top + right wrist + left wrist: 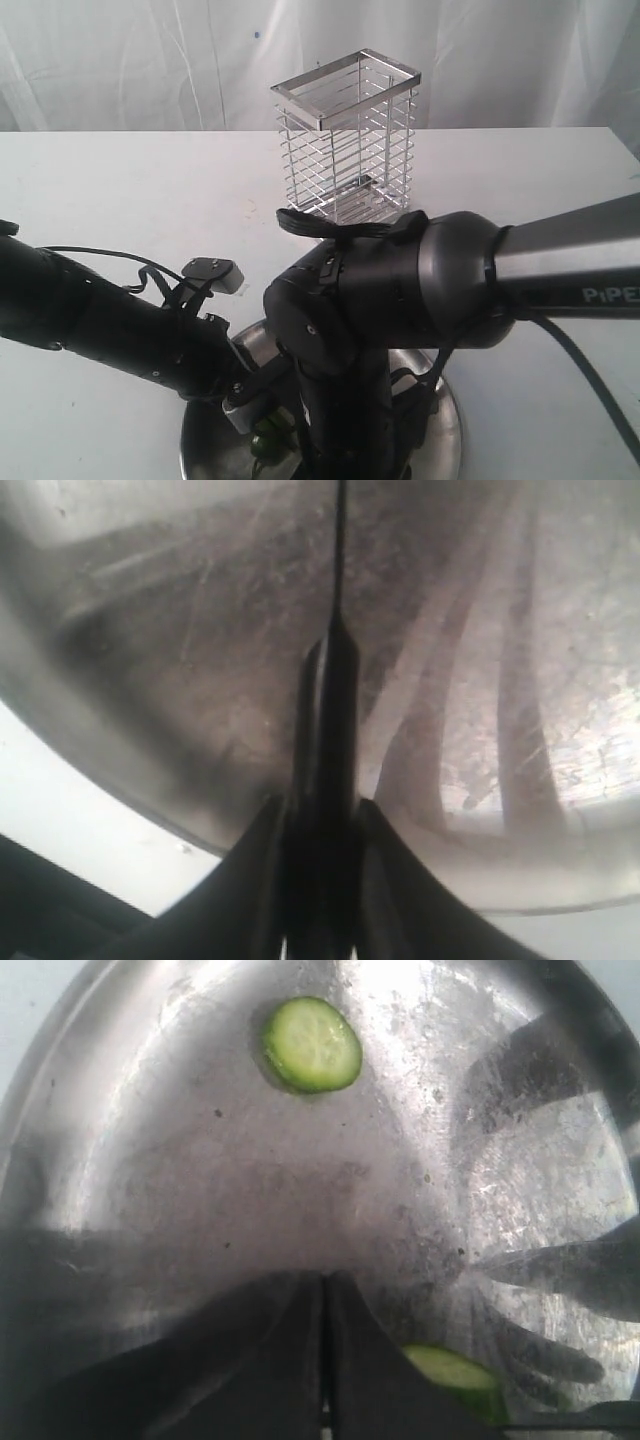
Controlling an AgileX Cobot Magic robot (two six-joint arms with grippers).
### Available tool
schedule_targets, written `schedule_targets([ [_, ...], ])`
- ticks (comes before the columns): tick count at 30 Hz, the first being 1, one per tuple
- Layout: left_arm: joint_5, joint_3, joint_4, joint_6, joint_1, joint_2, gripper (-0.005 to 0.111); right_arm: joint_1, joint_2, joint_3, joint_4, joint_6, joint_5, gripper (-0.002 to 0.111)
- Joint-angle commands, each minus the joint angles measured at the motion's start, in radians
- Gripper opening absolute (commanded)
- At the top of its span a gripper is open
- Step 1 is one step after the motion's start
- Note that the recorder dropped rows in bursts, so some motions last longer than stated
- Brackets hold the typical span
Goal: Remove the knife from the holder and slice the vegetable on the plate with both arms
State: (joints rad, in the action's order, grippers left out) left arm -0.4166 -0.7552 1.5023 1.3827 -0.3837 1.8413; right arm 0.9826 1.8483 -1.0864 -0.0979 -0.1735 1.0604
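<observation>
Knife (338,670): pinched edge-down in right tool (322,815) over plate (445,420), lower centre of exterior frame, holder (345,135) standing behind at upper centre; left tool (322,1285) pressed together beside, not on, vegetable (455,1375), one slice (312,1045) lying apart; risk: unpinned vegetable rolls under blade, spoiling cut.

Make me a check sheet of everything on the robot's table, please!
Surface: flat white table, no spills seen.
Job's things: tall chrome wire basket upright, apparently empty; round shiny steel plate holds a pale-green round slice and another green vegetable piece; slim dark knife above the plate.
Clutter: nothing seen.
Grippers: left gripper shut, nothing gripped; right gripper shut on the knife.
Cables: thick black cable trails from the right arm.
Surroundings: white curtain behind the table.
</observation>
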Motion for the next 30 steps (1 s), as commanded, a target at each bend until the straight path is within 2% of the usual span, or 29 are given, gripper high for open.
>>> schedule_targets([
  [1,-0.021,0.008,-0.022,-0.006,-0.008,0.001,0.0,-0.001,0.038,-0.007,0.006,-0.011,-0.107,0.0],
  [12,-0.018,0.008,-0.046,-0.012,0.002,-0.145,0.0,-0.001,0.078,-0.007,0.011,-0.008,-0.16,0.0],
  [21,-0.021,0.008,-0.121,-0.067,0.002,-0.167,0.0,-0.001,0.078,-0.007,0.011,-0.012,-0.184,0.0],
  [26,0.065,0.008,-0.142,-0.073,0.002,-0.167,0.0,-0.001,0.078,-0.007,0.011,-0.012,-0.184,0.0],
  [30,0.138,0.008,-0.249,-0.14,0.007,-0.167,0.0,-0.001,0.078,-0.007,0.011,-0.01,-0.184,0.0],
])
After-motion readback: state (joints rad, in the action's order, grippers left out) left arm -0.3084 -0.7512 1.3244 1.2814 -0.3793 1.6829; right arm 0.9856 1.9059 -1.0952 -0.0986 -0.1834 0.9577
